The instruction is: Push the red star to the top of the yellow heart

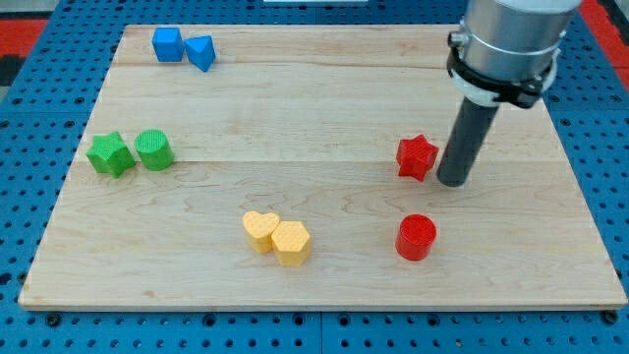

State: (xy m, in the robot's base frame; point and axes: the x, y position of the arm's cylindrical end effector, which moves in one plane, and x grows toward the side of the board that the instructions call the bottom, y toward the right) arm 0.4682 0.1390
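The red star [417,156] lies right of the board's middle. My tip [452,182] stands just to the star's right, very close to it or touching it. The yellow heart [259,230] lies lower down, left of the board's middle, far to the star's lower left. A yellow hexagon-like block [292,242] touches the heart's right side.
A red cylinder [416,237] sits below the star. A green star [109,153] and a green cylinder [153,149] sit at the left. Two blue blocks [167,44] [200,51] sit at the top left. The wooden board [324,285] ends on a blue pegboard.
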